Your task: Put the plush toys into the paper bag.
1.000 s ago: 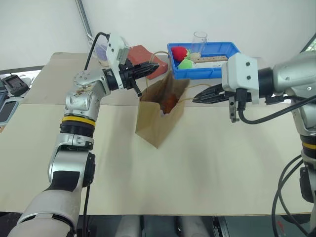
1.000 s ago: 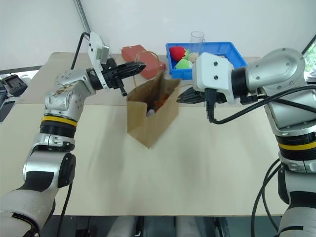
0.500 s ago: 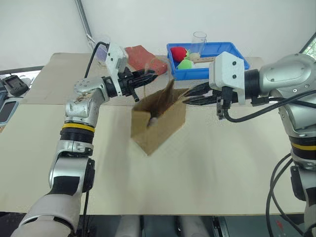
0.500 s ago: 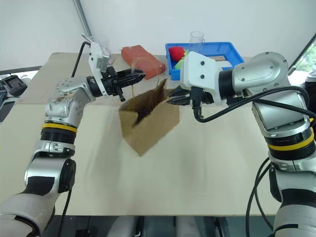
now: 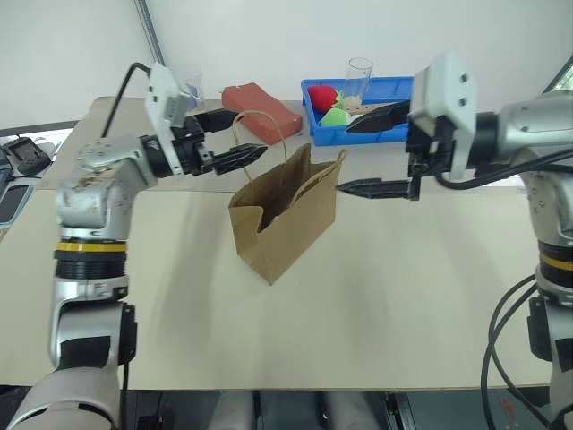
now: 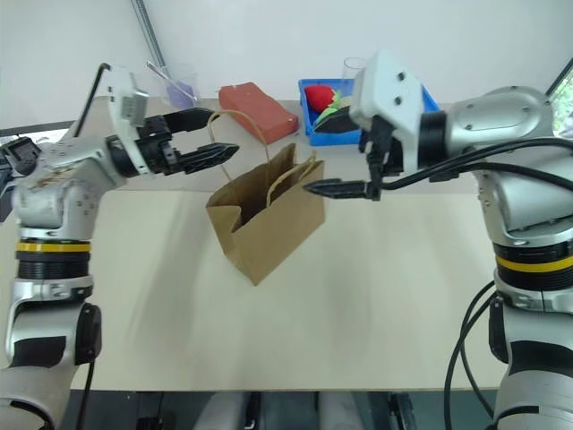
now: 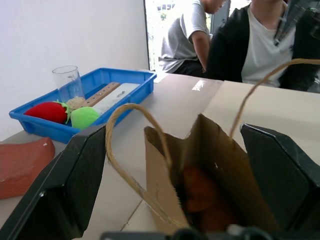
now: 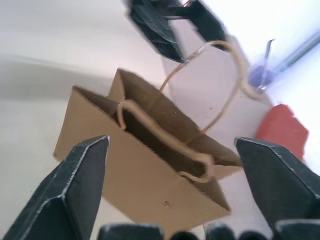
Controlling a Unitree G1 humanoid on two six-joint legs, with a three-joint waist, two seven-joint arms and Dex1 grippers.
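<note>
Bag upright on the table [image 5: 403, 296] for you in the left eye view: one paper bag [image 5: 285, 215], standing between the two arms, mouth open. Your left gripper [image 5: 235, 139] has its fingers spread, just beside the tall twine handle [image 5: 260, 134]; your right gripper [image 5: 376, 152] is spread wide too, one finger near the bag's rim, gripping nothing. I'd judge the kraft paper light and creasable, the bag easy to tip, so steady it at the rim or take the twine loops, never the thin side walls.

Right eye view now, same scene: behind the bag you've got one reddish block [image 6: 259, 102], one blue tray [image 6: 430, 98] with one red and one green soft item, and one clear cup [image 6: 352, 70] at its edge.

Left wrist view, you're looking into the mouth at a slant: one brown-orange plush toy [image 7: 200, 195] sits deep inside. It looks soft and squashy. The white one I can't make out. Two people sit beyond the table.

Right wrist view: both black fingers [image 8: 80, 185] frame the bag, two loop handles counted, the interior dark.
</note>
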